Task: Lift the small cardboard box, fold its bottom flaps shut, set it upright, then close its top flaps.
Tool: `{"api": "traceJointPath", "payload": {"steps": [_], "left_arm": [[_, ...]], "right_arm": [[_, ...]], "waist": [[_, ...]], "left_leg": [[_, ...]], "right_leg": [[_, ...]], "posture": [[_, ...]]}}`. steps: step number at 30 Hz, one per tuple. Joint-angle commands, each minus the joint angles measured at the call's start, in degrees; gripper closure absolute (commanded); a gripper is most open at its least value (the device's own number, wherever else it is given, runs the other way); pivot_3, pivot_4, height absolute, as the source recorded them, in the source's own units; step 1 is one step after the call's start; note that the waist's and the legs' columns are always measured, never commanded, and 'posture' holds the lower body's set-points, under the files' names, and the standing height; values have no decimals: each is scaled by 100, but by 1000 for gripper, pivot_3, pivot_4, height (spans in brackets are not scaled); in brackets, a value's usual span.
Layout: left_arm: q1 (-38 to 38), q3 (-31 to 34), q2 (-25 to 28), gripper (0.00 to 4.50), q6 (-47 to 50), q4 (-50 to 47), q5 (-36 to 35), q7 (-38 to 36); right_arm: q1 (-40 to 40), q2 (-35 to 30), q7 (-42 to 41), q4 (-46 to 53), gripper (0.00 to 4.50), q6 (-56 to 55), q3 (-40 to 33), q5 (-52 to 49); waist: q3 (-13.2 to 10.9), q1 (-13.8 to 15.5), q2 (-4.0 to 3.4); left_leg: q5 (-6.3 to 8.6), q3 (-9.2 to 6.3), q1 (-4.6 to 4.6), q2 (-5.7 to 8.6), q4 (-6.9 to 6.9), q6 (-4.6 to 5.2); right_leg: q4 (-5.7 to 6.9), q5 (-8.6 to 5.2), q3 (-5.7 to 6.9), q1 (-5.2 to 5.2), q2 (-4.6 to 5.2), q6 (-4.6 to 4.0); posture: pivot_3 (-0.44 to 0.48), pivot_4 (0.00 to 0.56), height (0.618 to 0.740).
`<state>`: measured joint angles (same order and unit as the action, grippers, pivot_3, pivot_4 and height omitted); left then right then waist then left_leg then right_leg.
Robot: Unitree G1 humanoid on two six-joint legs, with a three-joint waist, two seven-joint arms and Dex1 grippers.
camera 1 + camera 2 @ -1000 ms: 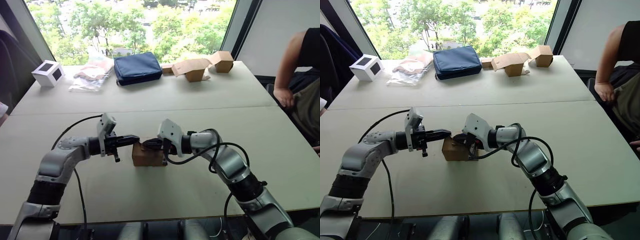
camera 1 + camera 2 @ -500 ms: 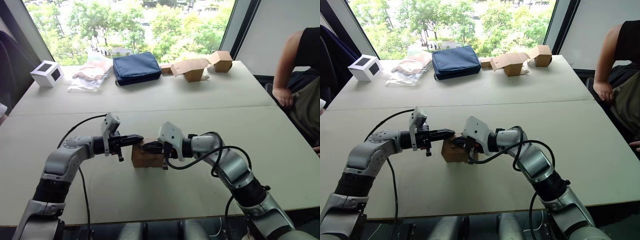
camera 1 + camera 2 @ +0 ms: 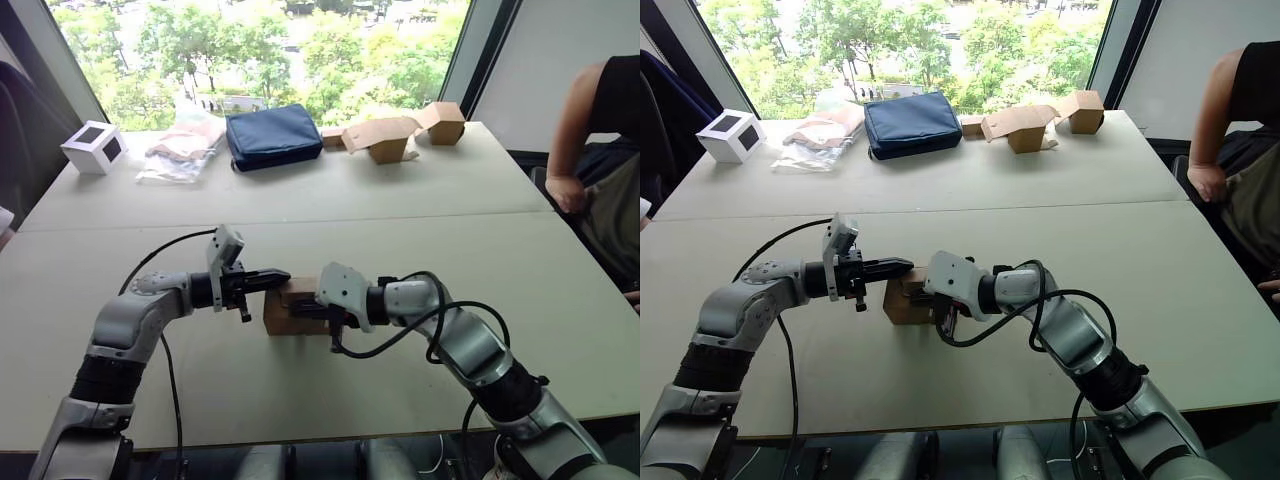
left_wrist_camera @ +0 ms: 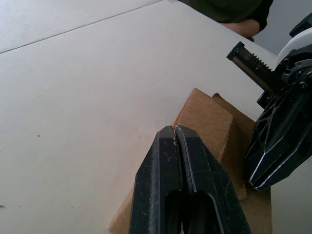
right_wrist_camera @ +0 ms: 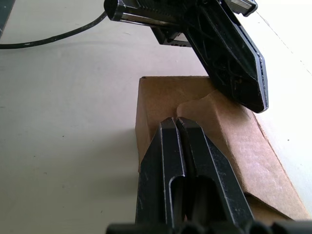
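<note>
While small cardboard box (image 3: pixel 296 310) sits on tabletop (image 3: pixel 400 180) | left claw (image 4: pixel 174 130) and right claw (image 5: pixel 176 120) both pinched together, over top flaps (image 5: pixel 214 122) (likely pressing them shut).

The small cardboard box (image 3: pixel 291 312) sits on the near half of the desk (image 3: pixel 560 300). The left end effector (image 3: pixel 282 277) lies over the box's left top edge, reaching in from the box's left; the right end effector (image 3: pixel 304 306) comes in from the box's right. Well behind the box, along the desk's far edge, stand a white cube (image 3: pixel 95 146) far to its left, a plastic packet (image 3: pixel 182 148), a fabric pouch (image 3: pixel 274 134) and loose cartons (image 3: pixel 400 130) to its right.
</note>
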<state>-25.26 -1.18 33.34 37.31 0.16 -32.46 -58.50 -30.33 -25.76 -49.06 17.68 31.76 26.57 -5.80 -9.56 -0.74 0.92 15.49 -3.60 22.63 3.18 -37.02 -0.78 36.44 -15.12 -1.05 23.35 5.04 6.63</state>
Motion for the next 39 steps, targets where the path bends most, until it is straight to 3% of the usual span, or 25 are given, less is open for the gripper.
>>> {"api": "traceJointPath", "payload": {"steps": [1, 23, 33, 39], "left_arm": [[-41, 101, -17, 4457, 47, -137, -63, 32], [-77, -69, -11, 4457, 60, -169, 13, -47], [-18, -520, 244, 4457, -531, -54, 726, -276], [-141, 75, 162, 4457, -91, -290, 134, -123]], "right_arm": [[-81, -1, 65, -102, 4500, -109, 91, 216], [-45, 66, 52, -115, 4500, -305, 51, 472], [192, 152, -107, 663, 4500, 736, -685, -673], [186, 191, 36, 687, 4500, 1029, -1100, -1094]], "waist": [[0, 3, 0], [1, 1, 1], [1, 5, 0], [1, 4, 0]], "left_leg": [[0, 0, 0, 0, 0, 0], [0, 0, -1, 1, -1, 0], [0, -1, -3, 0, 0, 0], [0, -1, -3, 0, 0, 1]], "right_leg": [[0, 0, 0, 0, 0, 0], [0, 0, 1, -3, -1, 0], [-2, 0, 0, -5, 6, 0], [-1, 0, 0, -5, 8, 0]], "posture": [[0, 150, 740], [0, 150, 740], [0, 150, 740], [0, 150, 740]]}}
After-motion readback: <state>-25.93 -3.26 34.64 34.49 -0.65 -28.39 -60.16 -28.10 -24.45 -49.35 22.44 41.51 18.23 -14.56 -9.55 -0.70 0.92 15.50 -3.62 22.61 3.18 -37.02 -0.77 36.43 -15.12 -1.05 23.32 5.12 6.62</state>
